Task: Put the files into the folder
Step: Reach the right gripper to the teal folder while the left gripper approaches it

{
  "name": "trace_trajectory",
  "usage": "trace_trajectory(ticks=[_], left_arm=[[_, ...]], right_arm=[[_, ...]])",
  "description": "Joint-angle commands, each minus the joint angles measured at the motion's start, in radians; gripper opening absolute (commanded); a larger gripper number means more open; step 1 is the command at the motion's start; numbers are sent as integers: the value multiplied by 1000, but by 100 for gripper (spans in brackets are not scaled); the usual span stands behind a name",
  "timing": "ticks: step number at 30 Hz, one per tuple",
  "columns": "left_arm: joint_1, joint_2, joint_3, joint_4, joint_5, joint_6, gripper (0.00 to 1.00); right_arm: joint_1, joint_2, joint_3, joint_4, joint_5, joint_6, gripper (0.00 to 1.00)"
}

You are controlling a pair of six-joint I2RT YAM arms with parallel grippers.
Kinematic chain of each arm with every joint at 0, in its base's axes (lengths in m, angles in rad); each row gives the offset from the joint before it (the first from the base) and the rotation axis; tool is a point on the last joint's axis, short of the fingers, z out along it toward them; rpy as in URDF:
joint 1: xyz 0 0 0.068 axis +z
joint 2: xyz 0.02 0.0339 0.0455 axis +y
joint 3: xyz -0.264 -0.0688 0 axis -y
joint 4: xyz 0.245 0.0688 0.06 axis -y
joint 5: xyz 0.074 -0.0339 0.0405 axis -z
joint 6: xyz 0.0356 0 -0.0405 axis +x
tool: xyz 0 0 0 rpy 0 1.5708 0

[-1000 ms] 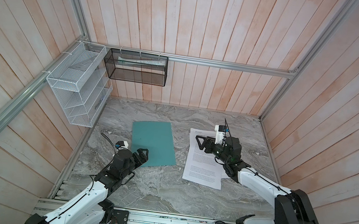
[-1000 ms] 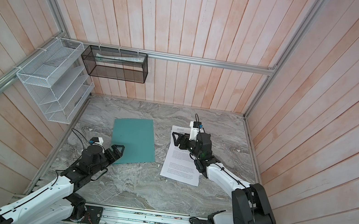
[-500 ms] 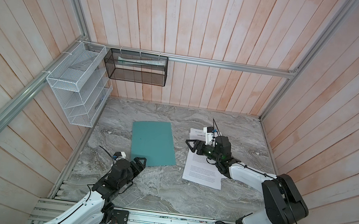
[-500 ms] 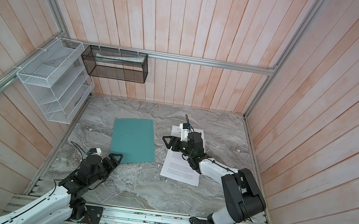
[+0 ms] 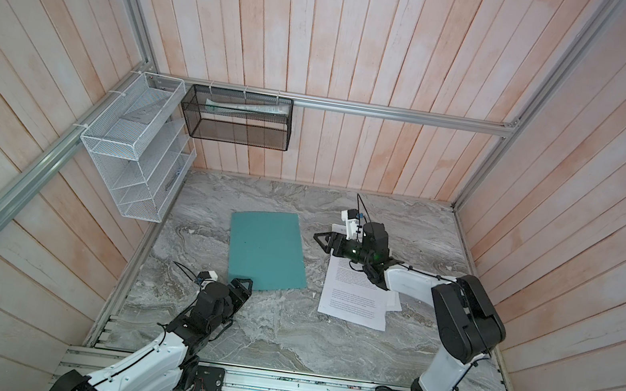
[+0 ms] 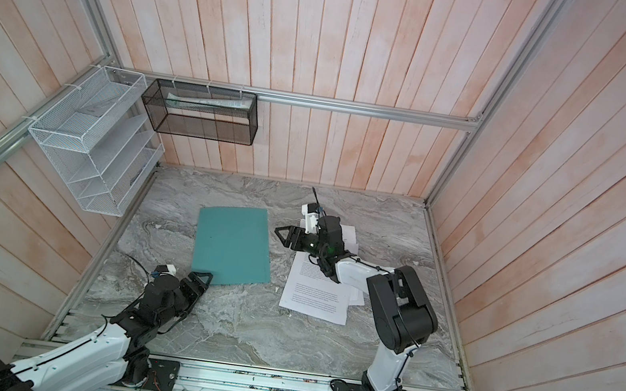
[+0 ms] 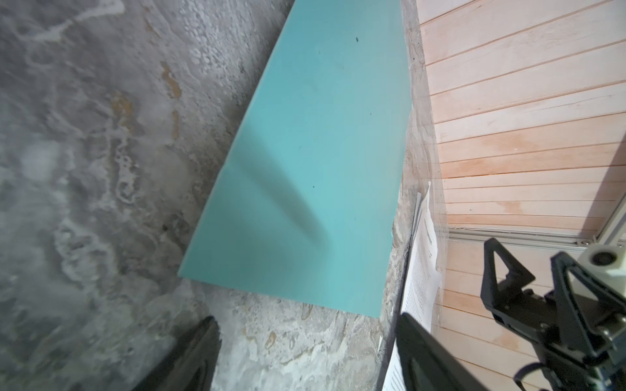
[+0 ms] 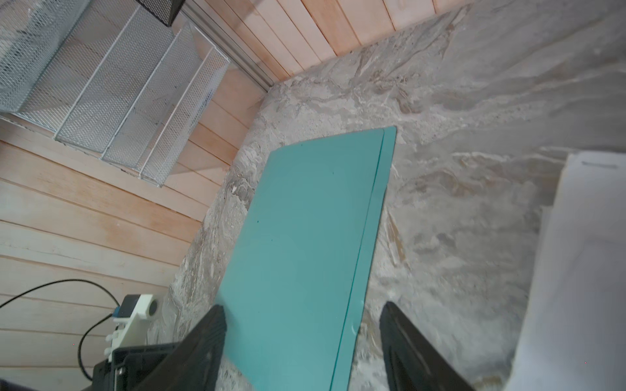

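Right wrist view showed the right gripper [image 8: 302, 304] wide and empty above the closed folder's [image 8: 305, 220] edge nearest the files [image 5: 354, 299], the left gripper [image 7: 306, 316] likewise wide by its near corner, so opening the cover seemed in hand, next needing a pinch on the top flap alone.
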Motion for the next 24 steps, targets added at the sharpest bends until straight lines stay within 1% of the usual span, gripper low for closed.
trace_trajectory(ticks=[1,10,16,18,20,24], left_arm=[[-1,25,-26,83,-34,-14,83],[2,44,-46,159,-42,-19,80],[15,69,-53,188,-45,-22,78],[27,85,-60,223,-39,-24,77],[43,105,-59,251,-28,-20,76],[73,146,-59,295,-2,-8,76]], right_arm=[[-4,78,117,-78,-26,-81,70],[-5,284,370,-140,-94,-121,70],[-4,393,527,-232,-98,-181,70],[-2,425,580,-267,-102,-222,71],[3,460,640,-313,-98,-290,72],[7,553,779,-423,-64,-401,74]])
